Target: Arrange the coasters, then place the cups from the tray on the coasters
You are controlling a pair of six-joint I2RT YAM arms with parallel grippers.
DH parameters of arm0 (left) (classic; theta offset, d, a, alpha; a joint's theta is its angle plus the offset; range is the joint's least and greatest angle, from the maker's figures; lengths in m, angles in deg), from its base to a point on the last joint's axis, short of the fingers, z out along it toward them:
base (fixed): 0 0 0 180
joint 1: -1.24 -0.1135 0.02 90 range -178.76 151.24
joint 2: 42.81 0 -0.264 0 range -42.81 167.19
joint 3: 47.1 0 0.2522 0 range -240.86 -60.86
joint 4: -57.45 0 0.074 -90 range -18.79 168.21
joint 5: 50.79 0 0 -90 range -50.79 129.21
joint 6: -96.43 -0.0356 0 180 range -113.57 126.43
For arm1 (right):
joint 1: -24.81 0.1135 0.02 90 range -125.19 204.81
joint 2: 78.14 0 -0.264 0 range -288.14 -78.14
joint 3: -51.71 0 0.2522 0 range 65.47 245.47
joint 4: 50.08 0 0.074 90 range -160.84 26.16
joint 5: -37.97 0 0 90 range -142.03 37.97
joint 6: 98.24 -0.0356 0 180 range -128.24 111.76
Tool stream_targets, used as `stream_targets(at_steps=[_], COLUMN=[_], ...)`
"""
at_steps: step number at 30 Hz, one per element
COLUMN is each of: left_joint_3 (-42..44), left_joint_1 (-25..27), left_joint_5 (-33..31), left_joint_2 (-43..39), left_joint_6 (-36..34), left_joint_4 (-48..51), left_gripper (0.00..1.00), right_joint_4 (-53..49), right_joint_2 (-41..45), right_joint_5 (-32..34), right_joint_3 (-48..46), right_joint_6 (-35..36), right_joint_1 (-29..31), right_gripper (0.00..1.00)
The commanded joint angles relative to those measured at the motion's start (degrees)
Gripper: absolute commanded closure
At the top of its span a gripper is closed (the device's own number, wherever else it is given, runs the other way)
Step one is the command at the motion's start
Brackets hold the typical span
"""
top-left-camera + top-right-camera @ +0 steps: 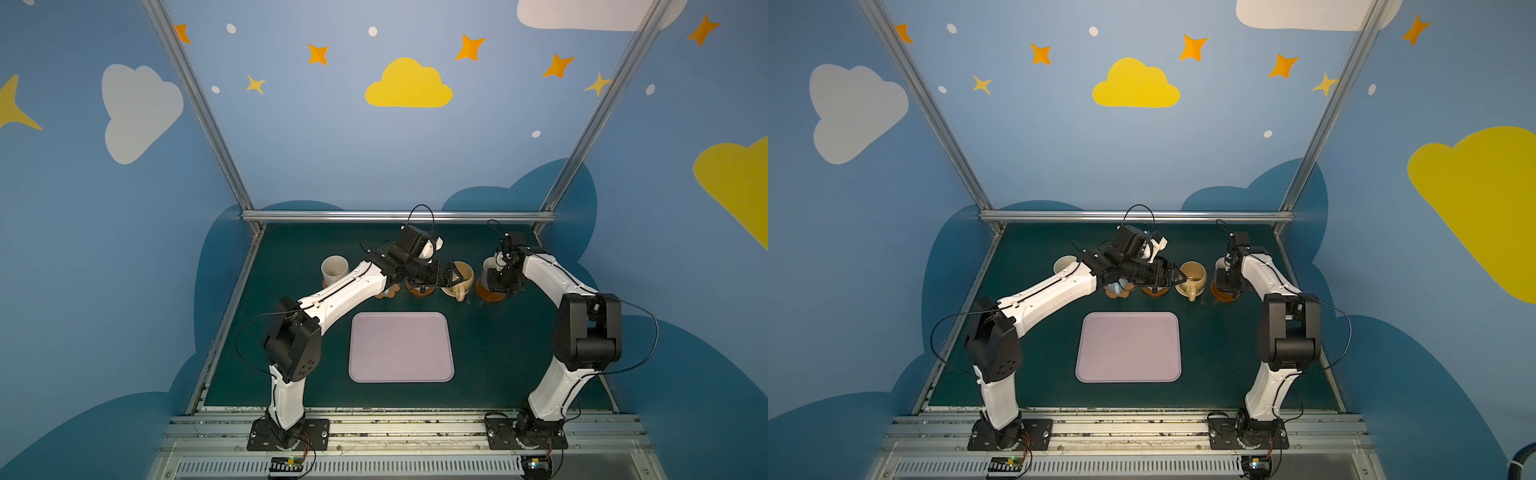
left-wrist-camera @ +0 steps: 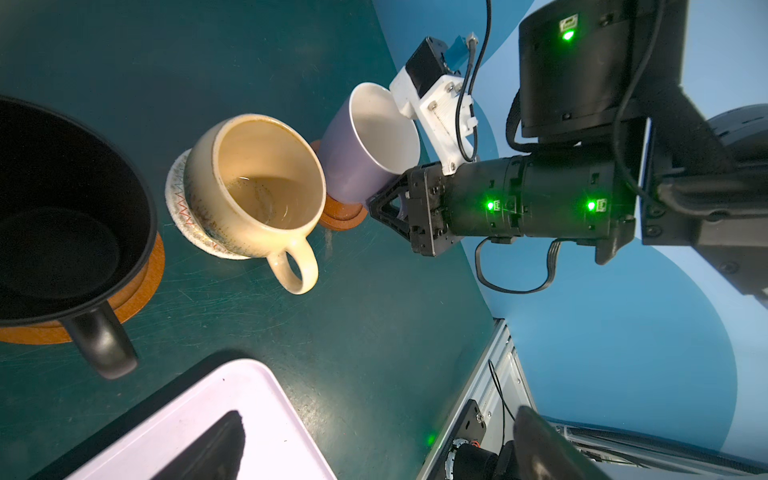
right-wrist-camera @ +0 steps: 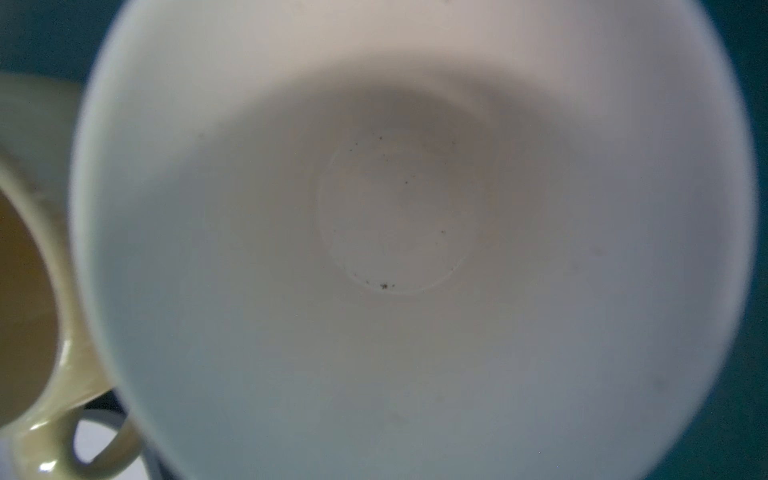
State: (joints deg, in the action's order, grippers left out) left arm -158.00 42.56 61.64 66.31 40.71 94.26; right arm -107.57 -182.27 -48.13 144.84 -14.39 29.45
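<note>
Tray (image 1: 401,347) bare mid-table; L jaws wide, empty; R jaws clamped on lilac cup (image 2: 353,166).

I count five mugs: one cream speckled mug (image 1: 334,269), one light blue mug (image 1: 1116,286), one black mug (image 2: 62,208), one mustard mug (image 2: 257,187) and one lilac mug (image 2: 353,166). Four coasters show: a first wooden disc (image 2: 141,286), a second wooden disc (image 2: 340,216), one pale woven coaster (image 2: 178,208) and one flower-shaped coaster (image 1: 1111,293). Whether one lies under the cream speckled mug, I cannot tell. There is one tray (image 1: 401,347).

Yellow mug (image 2: 257,187) upright on pale woven coaster (image 2: 178,199) — lilac tray (image 1: 401,347) nearby
</note>
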Motion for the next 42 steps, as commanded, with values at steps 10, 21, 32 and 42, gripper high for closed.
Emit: stream_targets(at_steps=[10, 21, 32, 42], left_joint_3=[0.86, 1.94, 3.41, 6.26], left_joint_1=[0.23, 0.12, 0.08, -0.28], left_joint_5=[0.09, 0.01, -0.27, -3.27], left_joint_2=[-1.89, -2.57, -3.74, -6.82], left_joint_6=[-0.53, -0.62, -0.74, -2.4], left_joint_4=[-1.11, -1.56, -2.15, -3.35], left_gripper=[0.0, 0.0, 0.0, 0.0], right_joint_4=[2.06, 3.05, 4.46, 2.22], right_joint_2=[-0.45, -1.62, 1.78, 5.7], right_joint_5=[1.0, 1.01, 1.8, 3.44], right_joint_3=[-1.54, -3.44, -5.02, -4.77], right_joint_6=[0.17, -0.34, 0.45, -1.32], right_joint_1=[-0.11, -0.14, -0.07, 0.67], right_gripper=[1.0, 1.0, 0.62, 0.49])
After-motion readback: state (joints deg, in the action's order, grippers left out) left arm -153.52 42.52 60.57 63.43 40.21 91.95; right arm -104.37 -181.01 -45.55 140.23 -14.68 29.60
